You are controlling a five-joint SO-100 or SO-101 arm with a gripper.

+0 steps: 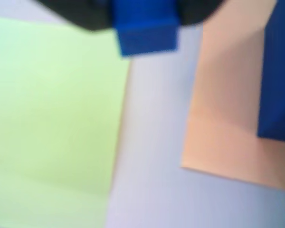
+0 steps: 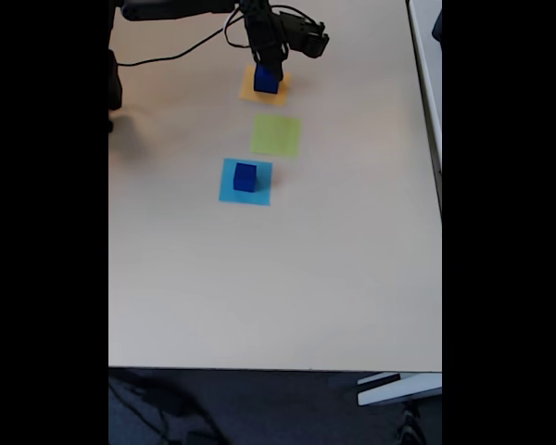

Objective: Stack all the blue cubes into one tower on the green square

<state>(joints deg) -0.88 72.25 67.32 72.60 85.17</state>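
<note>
- Closest to the wrist camera, we see the gripper [image 1: 145,19] clamped on a small cube [image 1: 147,35], dark jaw material on either side of it at the top edge of the wrist view.
- The held cube sits in the air over the strip of table [image 1: 156,142] between the two patches, level with the green square's inner edge.
- The green square [image 1: 52,118] fills the left of the wrist view, and it is bare: no cube on it.
- To the right of the wrist view lies the orange square [image 1: 218,109], and a big cube [image 1: 278,76] rests on it at the frame's edge.
- From the fixed view we get the whole layout: nearest us a blue square [image 2: 246,181] with a cube [image 2: 246,176] sitting on it.
- Next along, the green square [image 2: 276,134], empty.
- Farthest, the orange square [image 2: 263,83], with the arm reaching down over it and blue showing at the gripper [image 2: 269,72]; we can't separate held cube from resting cube there.
- Where we stand, by our reckoning: the tower isn't started. One cube is in hand and near the green, two more wait on the wrong patches.
- We'd want the biggest cube as the base; whether the held one suits that is doubtful, since it looks the smaller of the two by the orange.
</note>
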